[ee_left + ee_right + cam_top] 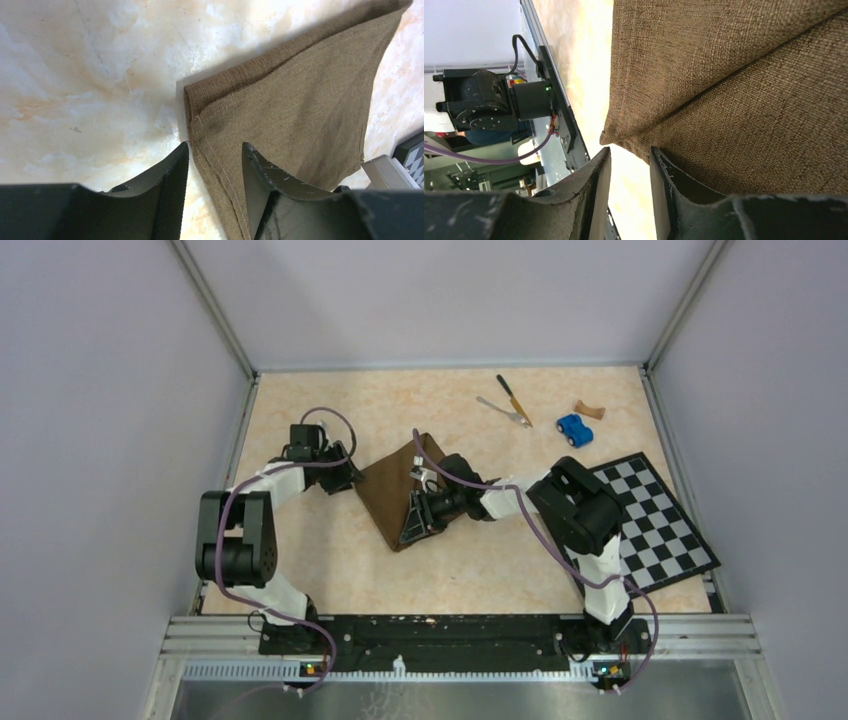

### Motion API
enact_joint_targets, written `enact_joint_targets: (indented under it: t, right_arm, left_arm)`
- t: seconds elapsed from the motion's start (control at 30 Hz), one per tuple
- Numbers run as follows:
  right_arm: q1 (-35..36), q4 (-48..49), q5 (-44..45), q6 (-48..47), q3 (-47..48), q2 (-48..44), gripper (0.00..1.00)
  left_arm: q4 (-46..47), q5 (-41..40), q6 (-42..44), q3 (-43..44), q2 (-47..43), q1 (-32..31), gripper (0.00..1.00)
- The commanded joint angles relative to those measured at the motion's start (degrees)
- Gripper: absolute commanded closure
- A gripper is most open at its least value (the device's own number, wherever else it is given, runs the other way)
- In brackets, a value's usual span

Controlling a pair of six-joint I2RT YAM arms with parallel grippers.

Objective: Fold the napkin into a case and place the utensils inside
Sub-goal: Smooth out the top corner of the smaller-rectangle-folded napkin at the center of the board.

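1. Table (330, 570): beige marbled top with pale lilac walls on three sides. Both arm bases sit at the near rail.
2. Napkin (385, 490): dark brown cloth lying approx. mid-table, diagonal to the table edges. It is doubled over at least once. Its long axis runs far to near w/ a slight lean. In my judgement it is not a narrow case yet.
3. L gripper (215, 150): sits at the napkin's left corner. Its fingers (170, 185) are spread, and the doubled hem of the cloth runs btw them w/o being pinched. It is released and holds nothing.
4. R gripper (629, 150): sits over the near part of the napkin and points to the near corner. The jaws stand apart w/ a narrow gap, and only bare table shows in that gap. The cloth corner sits just ahead of the tips, so it is not grasping, as far as the wrist view shows.
5. Knife (514, 400) (yellow-orange blade) and fork (503, 411): close together at far right, well apart from the napkin, w/ no gripper near them.
6. Relation that matters: each arm has one corner right at its fingertips, L the left one and R the near one. The next fold probably needs both corners pinched first. For the utensils, the R arm is the nearer one.
7. Also there: a blue toy car (573, 429) and a checkered board (660, 530) at right, not part of the job.
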Motion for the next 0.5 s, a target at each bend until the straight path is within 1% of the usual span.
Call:
enact_joint_targets:
  t: [0.0,0.2,0.3,0.47]
  right_arm:
    - [0.6,1.3,0.6,-1.2,-0.3,-1.3,0.67]
    - [0.6,1.4,0.7,-1.6,-0.9,-0.9,0.70]
    - [0.6,1.4,0.6,-1.7,-1.1,-0.6,0.71]
    - [0.6,2.2,0.1,-1.3,-1.3,-0.2,0.72]
  left_arm:
    - [0.5,-1.7,0.8,2.6,2.4,0.1,0.55]
    - [1.4,-3.1,0.5,3.7,4.3,0.1,0.68]
    - [1.7,-4.3,0.6,3.8,4.1,0.1,0.71]
    - [1.2,-5.6,1.3,4.8,3.2,0.1,0.73]
